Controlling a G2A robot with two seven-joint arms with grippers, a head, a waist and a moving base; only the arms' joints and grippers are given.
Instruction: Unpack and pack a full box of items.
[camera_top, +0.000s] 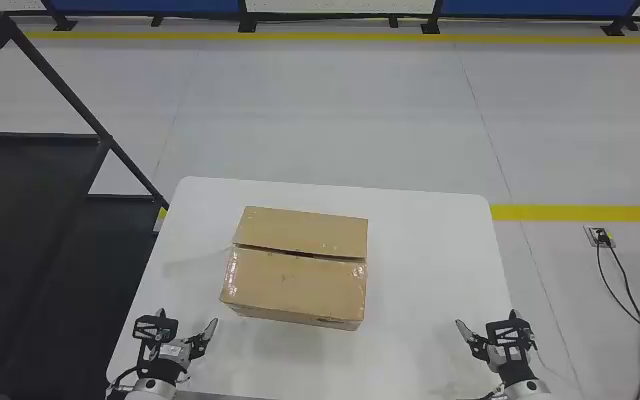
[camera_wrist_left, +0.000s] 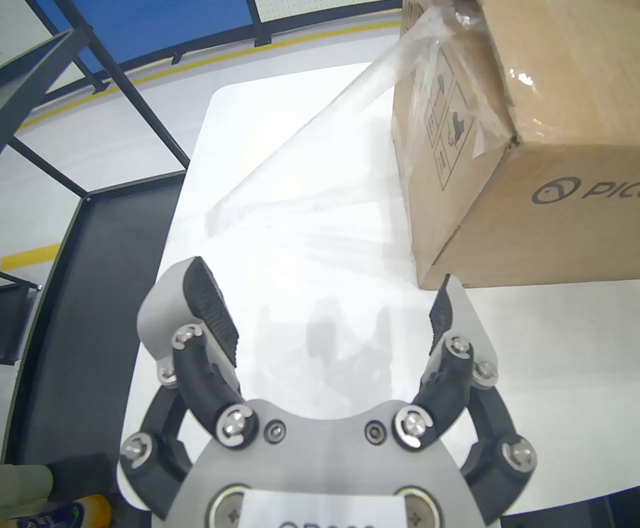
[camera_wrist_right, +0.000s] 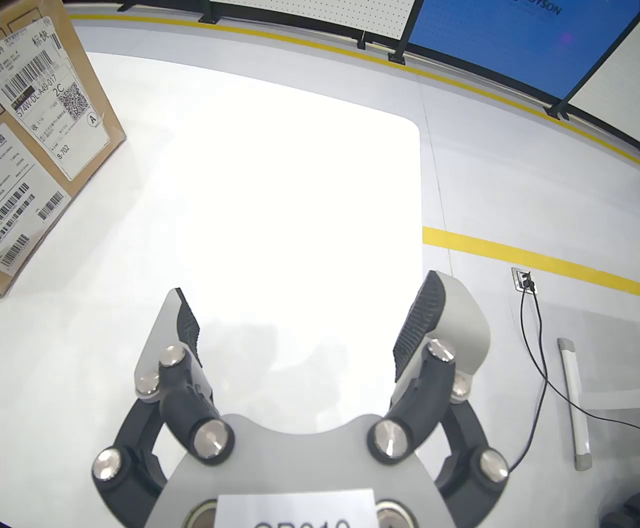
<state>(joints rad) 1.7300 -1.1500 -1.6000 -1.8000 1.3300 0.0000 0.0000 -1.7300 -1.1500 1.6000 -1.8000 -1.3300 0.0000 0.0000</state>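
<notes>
Cardboard box (camera_top: 295, 270) is sitting closed near the middle of the white counter (camera_top: 430, 280), flaps down. Left gripper (camera_top: 177, 336) is hovering at the box's 7 o'clock by the counter edge, jaws spread, released. Right gripper (camera_top: 492, 336) is hanging at the box's 4 o'clock, well apart from it, also released. A clear film strip (camera_wrist_left: 310, 165) is trailing from the box's 9 o'clock side onto the counter.

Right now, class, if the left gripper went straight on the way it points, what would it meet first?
Probably the clear film strip trailing from the cardboard box across the table, ahead of the open left gripper. One fingertip might clip the box's near corner sooner; depth is unclear.
</notes>
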